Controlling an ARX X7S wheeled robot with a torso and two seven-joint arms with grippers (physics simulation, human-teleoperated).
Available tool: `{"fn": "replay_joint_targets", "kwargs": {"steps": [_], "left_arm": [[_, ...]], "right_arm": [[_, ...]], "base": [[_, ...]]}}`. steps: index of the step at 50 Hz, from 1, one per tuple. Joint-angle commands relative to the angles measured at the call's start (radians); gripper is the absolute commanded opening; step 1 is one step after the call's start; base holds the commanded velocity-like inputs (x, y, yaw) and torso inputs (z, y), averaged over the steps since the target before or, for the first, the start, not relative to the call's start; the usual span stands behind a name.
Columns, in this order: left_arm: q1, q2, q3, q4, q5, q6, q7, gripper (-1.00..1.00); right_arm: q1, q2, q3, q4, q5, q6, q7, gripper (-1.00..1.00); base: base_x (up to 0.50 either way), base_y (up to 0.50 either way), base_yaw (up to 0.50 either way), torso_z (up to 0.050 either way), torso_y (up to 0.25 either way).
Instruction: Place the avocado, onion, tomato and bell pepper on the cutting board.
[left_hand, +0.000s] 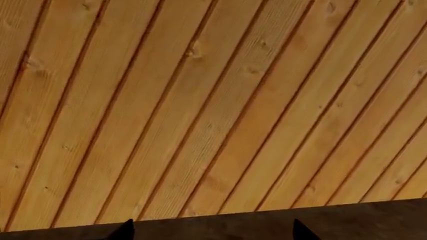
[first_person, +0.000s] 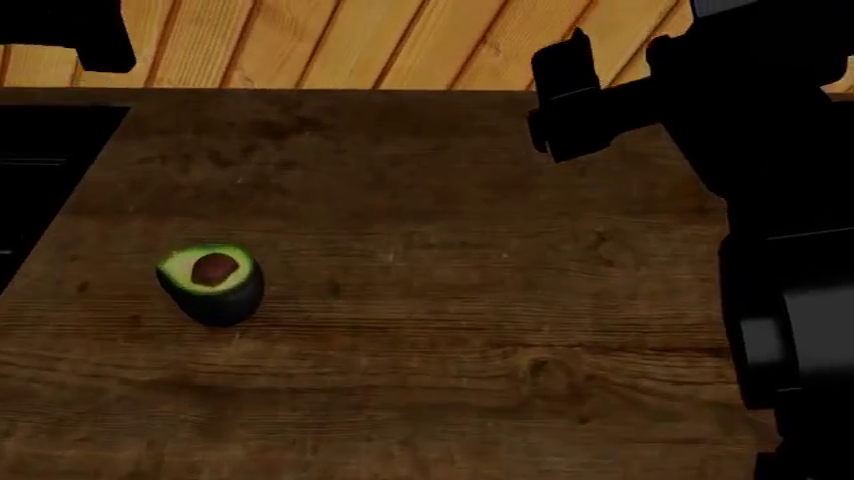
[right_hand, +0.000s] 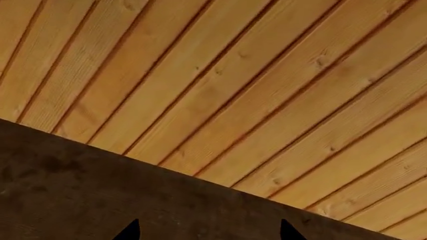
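You had only one target in sight there: the halved avocado with dark green skin and brown pit (first_person: 210, 281) sat cut-face up on the dark brown wooden table (first_person: 454, 300), over on your left side, nothing touching it. No cutting board, onion, tomato or pepper showed in any view. Your right gripper (right_hand: 207, 231) was parted and empty, its two black tips well apart over the table's far edge, pointing at the pale pine plank wall (right_hand: 253, 85). Your left gripper (left_hand: 212, 231) was likewise spread wide and carrying nothing, aimed at the same planks. Best play, as I judged it, was the left arm: bring it down over the avocado, straddle the skin at the sides rather than the slippery flesh, and find the board before lifting.
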Motion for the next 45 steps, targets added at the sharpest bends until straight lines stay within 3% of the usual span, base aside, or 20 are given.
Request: {"fn": "replay_joint_targets", "kwargs": {"steps": [1, 8, 16, 24, 27, 28, 33, 45], "left_arm": [[0.017, -0.003, -0.004, 0.012, -0.011, -0.002, -0.001, 1.0], [0.03, -0.01, 0.003, 0.025, -0.018, -0.007, 0.004, 1.0], [-0.061, -0.052, 0.009, -0.002, -0.077, -0.183, 0.052, 1.0], [-0.154, -0.183, 0.105, 0.069, -0.17, -0.336, 0.174, 1.0], [-0.197, -0.272, 0.209, 0.096, -0.266, -0.355, 0.238, 1.0], [-0.208, -0.273, 0.202, 0.08, -0.28, -0.355, 0.216, 1.0], [-0.252, -0.372, 0.365, 0.071, -0.311, -0.263, 0.345, 1.0], [-0.299, -0.5, 0.566, 0.063, -0.247, 0.064, 0.637, 1.0]], "right_arm": [[-0.02, -0.003, -0.001, -0.012, 0.008, 0.006, 0.002, 1.0], [-0.044, 0.002, 0.003, -0.052, 0.015, 0.012, 0.003, 1.0], [-0.06, 0.019, 0.011, -0.107, 0.025, 0.046, 0.001, 1.0], [-0.071, 0.014, 0.014, -0.096, 0.027, 0.025, 0.003, 1.0], [-0.072, 0.022, 0.019, -0.11, 0.03, 0.04, 0.002, 1.0], [-0.072, 0.023, 0.019, -0.111, 0.03, 0.04, 0.003, 1.0], [-0.066, 0.02, 0.014, -0.108, 0.033, 0.043, 0.003, 1.0], [-0.042, 0.017, -0.001, -0.089, 0.035, 0.044, 0.003, 1.0]], "base": [[0.5, 0.0, 0.0, 0.0, 0.0], [0.07, 0.0, 0.0, 0.0, 0.002], [0.0, 0.0, 0.0, 0.0, 0.0], [0.0, 0.0, 0.0, 0.0, 0.0], [0.0, 0.0, 0.0, 0.0, 0.0], [0.0, 0.0, 0.0, 0.0, 0.0], [0.0, 0.0, 0.0, 0.0, 0.0], [0.0, 0.0, 0.0, 0.0, 0.0]]}}
